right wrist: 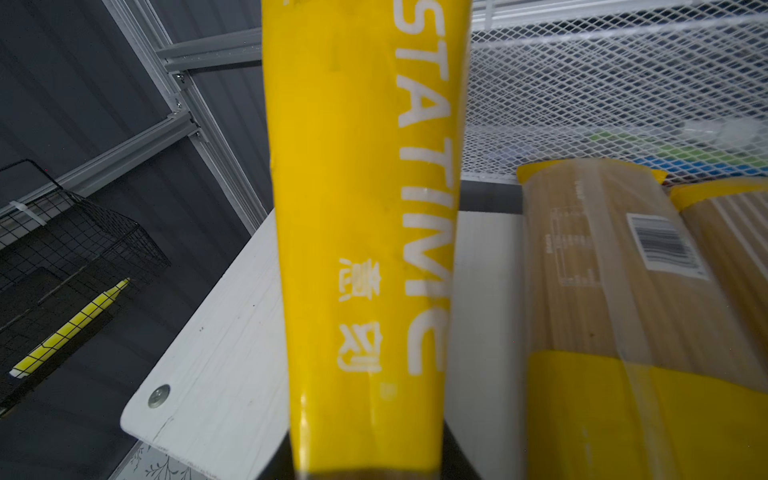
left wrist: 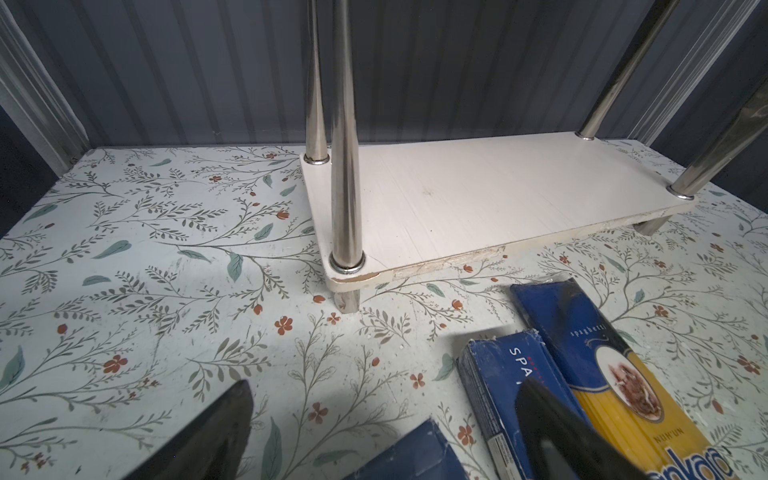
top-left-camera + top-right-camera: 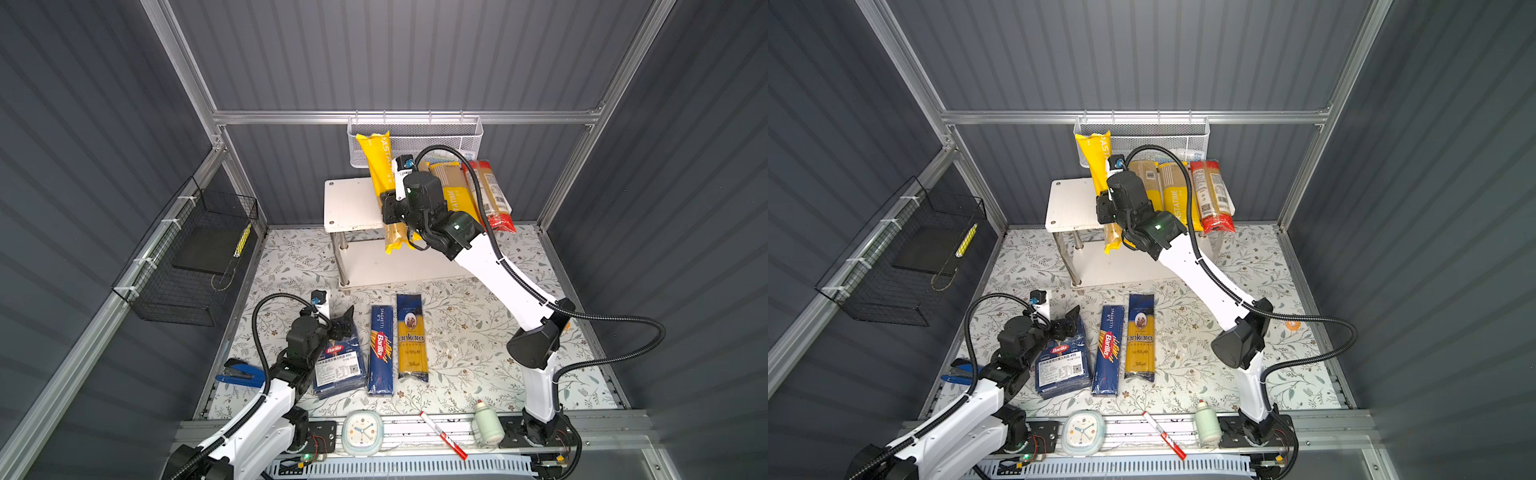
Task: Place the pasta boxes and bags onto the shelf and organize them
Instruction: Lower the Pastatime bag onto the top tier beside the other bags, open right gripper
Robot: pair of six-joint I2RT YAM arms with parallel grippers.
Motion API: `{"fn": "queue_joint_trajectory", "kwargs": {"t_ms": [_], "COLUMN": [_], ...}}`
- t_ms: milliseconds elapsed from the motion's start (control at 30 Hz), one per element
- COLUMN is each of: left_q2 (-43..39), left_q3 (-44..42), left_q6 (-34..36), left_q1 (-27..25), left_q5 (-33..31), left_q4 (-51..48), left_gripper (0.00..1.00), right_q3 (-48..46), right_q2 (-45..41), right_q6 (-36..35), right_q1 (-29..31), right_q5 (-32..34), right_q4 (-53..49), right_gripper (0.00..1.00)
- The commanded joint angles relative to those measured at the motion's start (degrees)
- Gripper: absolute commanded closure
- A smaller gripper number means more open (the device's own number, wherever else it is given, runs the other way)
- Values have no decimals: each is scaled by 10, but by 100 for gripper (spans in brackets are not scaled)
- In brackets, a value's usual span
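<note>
Three yellow bags, two shelved, one gripped by right gripper; left gripper wide near two boxes.

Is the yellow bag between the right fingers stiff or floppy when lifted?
Probably stiff: the yellow bag juts out straight, though the right fingers hold it nearer one end. Its glossy film may slip. Squeezed hard, the strands visible at its clear end could snap.

You are looking into a robotics lab test cell: dark grey ribbed wall panels held in a silver aluminium extrusion frame, two white jointed robot arms mounted on a slotted metal rail, beside a floral-printed surface.
</note>
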Motion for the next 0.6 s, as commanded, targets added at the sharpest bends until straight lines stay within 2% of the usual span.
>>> {"fn": "queue_joint_trajectory", "kwargs": {"t_ms": [0,567], "left_q2": [-5,-8], "left_q3": [4,3], "left_q6": [-5,-5], "left_q1": [0,0], "left_q5": [-6,-7], "left_q4": [11,11], "left_gripper": [1,1], "right_q3": [11,3], "right_q2": [7,4], "right_q6": [4,15], "right_q1": [-12,-12], "right_q5": [26,32], "right_q4": [44,51], "right_gripper": [66,63]}}
